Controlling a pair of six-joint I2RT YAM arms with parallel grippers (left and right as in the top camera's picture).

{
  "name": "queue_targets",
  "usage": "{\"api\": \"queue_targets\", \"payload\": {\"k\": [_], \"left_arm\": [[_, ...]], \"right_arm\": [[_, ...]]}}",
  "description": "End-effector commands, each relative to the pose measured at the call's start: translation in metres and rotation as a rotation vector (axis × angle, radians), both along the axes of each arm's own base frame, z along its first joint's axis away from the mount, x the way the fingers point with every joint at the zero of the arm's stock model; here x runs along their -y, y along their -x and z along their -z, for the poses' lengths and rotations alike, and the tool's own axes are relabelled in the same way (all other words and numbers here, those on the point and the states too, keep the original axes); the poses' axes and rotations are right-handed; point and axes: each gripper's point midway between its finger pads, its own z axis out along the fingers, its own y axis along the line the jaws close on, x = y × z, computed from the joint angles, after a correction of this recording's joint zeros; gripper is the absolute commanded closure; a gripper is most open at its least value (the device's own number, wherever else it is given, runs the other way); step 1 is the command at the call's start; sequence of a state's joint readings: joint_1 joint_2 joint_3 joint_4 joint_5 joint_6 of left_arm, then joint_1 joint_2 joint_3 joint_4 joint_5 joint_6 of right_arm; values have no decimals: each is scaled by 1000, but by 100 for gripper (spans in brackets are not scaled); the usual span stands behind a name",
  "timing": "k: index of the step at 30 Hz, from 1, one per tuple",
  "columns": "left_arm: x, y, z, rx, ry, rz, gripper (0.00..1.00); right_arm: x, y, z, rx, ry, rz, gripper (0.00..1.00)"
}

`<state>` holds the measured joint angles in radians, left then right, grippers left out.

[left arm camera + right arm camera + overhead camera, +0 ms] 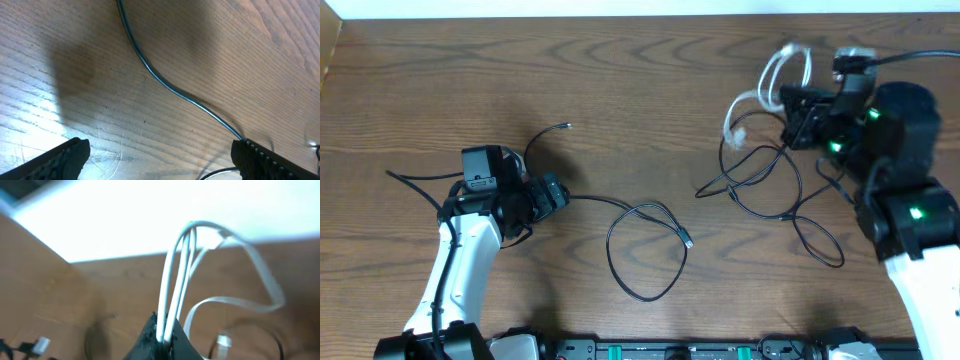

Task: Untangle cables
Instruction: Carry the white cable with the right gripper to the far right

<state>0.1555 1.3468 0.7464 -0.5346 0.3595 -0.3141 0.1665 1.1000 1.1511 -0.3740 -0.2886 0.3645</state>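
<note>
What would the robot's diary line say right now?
right gripper: shut on white cable | left gripper: open above black cable

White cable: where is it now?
Overhead view, far right: the white cable loops out of the right gripper, pinched in its shut jaws, beside the tangled black cable.

Open table (620,80) upper left; loops of black cable (610,248) at centre, white cable (768,75) beside right end effector (786,102).
</note>
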Motion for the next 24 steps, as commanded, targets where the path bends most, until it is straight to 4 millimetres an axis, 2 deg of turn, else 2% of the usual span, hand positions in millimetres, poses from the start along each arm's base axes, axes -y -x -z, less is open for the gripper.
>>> {"api": "queue_targets", "payload": {"k": [1, 3, 6, 9, 15, 18, 24], "left_arm": [[-2, 3, 4, -15, -7, -4, 4], [-2, 3, 4, -15, -7, -4, 4], [-2, 3, 4, -15, -7, -4, 5], [-2, 3, 4, -14, -8, -3, 4], [-2, 3, 4, -15, -7, -4, 4], [-2, 3, 4, -14, -8, -3, 4], [-2, 3, 4, -15, -7, -4, 4]], "right_arm": [[8, 3, -25, 125, 85, 6, 99], [29, -3, -35, 165, 113, 131, 99], [81, -11, -45, 200, 181, 429, 99], [122, -9, -44, 185, 246, 662, 99], [183, 1, -29, 109, 404, 1004, 99], [207, 0, -20, 69, 491, 1096, 99], [268, -6, 21, -100, 641, 1197, 99]]}}
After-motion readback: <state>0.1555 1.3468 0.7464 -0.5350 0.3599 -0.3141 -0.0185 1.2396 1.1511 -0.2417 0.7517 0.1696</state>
